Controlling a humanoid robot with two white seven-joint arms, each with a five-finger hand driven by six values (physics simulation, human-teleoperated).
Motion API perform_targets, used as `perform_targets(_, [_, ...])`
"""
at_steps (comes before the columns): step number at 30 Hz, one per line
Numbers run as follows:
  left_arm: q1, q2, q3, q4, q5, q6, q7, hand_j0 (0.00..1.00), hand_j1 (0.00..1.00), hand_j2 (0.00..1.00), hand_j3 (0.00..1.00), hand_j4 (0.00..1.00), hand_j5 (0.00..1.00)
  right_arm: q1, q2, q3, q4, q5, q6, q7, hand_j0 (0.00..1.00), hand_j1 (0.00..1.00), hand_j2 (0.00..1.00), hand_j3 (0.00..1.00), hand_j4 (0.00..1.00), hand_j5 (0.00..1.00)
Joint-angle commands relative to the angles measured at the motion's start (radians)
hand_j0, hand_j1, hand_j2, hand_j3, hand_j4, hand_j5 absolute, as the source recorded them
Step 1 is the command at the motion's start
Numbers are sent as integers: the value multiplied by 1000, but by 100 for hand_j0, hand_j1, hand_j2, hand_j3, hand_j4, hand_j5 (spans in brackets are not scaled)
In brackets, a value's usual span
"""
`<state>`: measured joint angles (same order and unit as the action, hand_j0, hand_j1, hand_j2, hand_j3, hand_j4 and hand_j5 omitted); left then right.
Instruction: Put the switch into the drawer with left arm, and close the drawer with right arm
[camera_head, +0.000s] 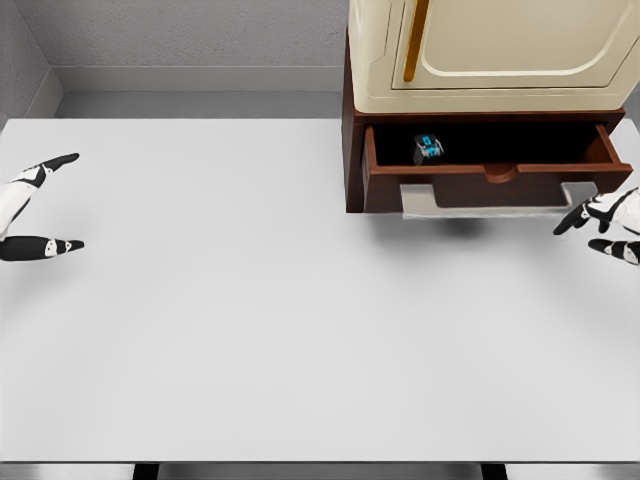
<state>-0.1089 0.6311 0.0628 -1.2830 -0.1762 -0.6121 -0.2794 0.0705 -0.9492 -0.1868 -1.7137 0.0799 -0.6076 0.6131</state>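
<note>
The switch (428, 149), a small dark device with blue marks, lies inside the open brown drawer (490, 172) under the cream cabinet (490, 50). My left hand (45, 205) is at the far left edge of the white table, fingers spread and holding nothing, far from the drawer. At the right edge my right hand (600, 230) shows with fingers relaxed, empty, just below and right of the drawer's front.
The white table (250, 330) spreads across the view. A grey wall runs behind it. A grey-white shelf or handle plate (490, 200) sticks out under the drawer front.
</note>
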Motion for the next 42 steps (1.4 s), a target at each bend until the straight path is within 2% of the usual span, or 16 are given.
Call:
perform_targets(1, [-2,1,0,-1,7,1,0,100,100,100,100,100,100,0,0,29,9,5,-3,-2,60,60,60,60,60,60])
perform_targets(5, [0,1,0,-1,7,1,0,100,100,100,100,100,100,-21,4,33,26,11,-3,-2,60,60,60,60,60,60])
perform_targets(22, [0,-1,0,-3,7,1,0,100,100,100,100,100,100,-144,10,158,98,28,-3,-2,62,62,62,62,62,62])
perform_targets(31, [0,-1,0,-3,7,1,2,100,100,100,100,100,100,-175,26,161,128,28,-3,-2,62,62,62,62,62,62])
perform_targets(34, [0,-1,0,-3,7,1,2,100,100,100,100,100,100,-227,27,211,157,40,-3,-2,62,62,62,62,62,62])
perform_targets(42, [0,-1,0,-3,9,1,2,100,100,100,100,100,100,-247,40,222,186,51,-3,-2,64,64,64,64,64,64])
